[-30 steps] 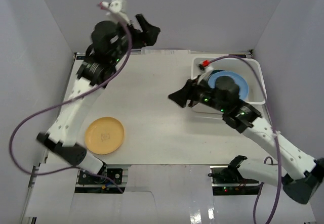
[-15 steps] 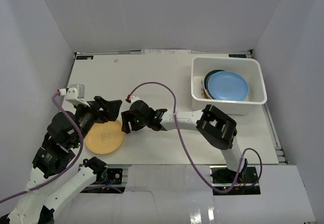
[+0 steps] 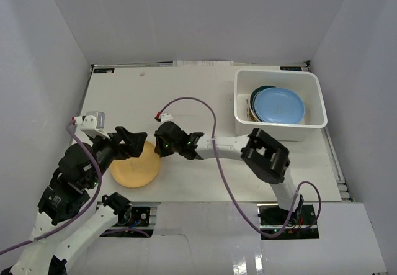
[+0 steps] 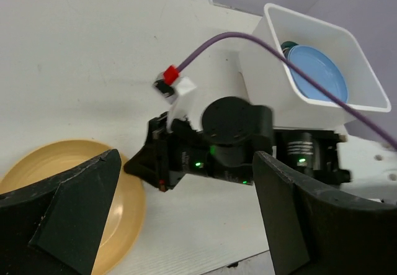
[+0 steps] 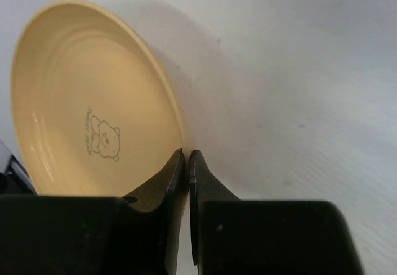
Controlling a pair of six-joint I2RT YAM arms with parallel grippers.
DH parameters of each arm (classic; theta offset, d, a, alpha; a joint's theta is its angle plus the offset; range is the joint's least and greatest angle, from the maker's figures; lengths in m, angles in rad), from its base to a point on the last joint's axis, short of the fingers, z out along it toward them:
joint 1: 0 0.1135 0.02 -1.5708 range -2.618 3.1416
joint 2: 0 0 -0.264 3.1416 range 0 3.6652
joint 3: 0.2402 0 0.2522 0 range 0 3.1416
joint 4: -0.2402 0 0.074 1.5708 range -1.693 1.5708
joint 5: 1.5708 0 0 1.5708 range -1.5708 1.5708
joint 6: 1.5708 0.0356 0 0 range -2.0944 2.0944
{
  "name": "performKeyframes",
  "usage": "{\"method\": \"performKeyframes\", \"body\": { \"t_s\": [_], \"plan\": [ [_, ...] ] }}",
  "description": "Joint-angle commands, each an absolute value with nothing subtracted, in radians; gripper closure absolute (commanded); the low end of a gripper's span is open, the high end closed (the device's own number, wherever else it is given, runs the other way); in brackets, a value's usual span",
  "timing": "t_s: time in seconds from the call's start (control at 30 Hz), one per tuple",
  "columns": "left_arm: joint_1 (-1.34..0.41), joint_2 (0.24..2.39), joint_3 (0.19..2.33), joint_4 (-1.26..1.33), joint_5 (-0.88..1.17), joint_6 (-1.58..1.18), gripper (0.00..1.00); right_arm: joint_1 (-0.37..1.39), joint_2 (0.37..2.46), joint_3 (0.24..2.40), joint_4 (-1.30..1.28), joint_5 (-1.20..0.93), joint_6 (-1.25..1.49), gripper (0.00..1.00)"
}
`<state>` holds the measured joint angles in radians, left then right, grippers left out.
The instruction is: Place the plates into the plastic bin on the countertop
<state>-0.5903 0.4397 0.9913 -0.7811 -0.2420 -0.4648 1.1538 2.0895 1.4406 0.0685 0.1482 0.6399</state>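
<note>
White countertop (image 3: pixel 186 95), grey walls round it: nearest me lies the yellow plate (image 5: pixel 93 101), its rim pinched between the closed fingers of the right gripper (image 5: pixel 187 154), while the left gripper (image 3: pixel 138 144) hangs wide open and empty just beside. Farther back, the bin (image 3: pixel 279 71) already holds a stack topped by a blue plate (image 3: pixel 279 106); seemingly one to go.

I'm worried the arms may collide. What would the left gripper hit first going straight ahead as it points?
Probably the right gripper, shut on the yellow plate's rim, dead ahead of the open left gripper; depth is unclear.
</note>
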Motion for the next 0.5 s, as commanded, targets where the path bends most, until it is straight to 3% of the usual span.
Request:
{"method": "performKeyframes", "body": {
  "t_s": [0.0, 0.07, 0.27, 0.3, 0.47],
  "plan": [
    [-0.589, 0.471, 1.055, -0.68, -0.183, -0.44, 0.02, 1.033, 1.745, 1.384, 0.1, 0.314, 0.54, 0.92],
    [-0.591, 0.497, 1.046, -0.632, -0.098, -0.439, 0.02, 0.965, 1.539, 1.284, 0.078, 0.345, 0.516, 0.92],
    [-0.589, 0.595, 0.947, -0.528, 0.055, -0.475, 0.02, 0.55, 1.11, 1.06, -0.043, 0.289, 0.477, 0.92],
    [-0.591, 0.615, 0.933, -0.503, 0.067, -0.48, 0.02, 0.417, 1.074, 1.037, -0.072, 0.27, 0.474, 0.92],
    [-0.589, 0.673, 0.873, -0.454, 0.103, -0.499, 0.02, 0.073, 0.974, 0.928, -0.138, 0.19, 0.439, 0.92]
  ]
}}
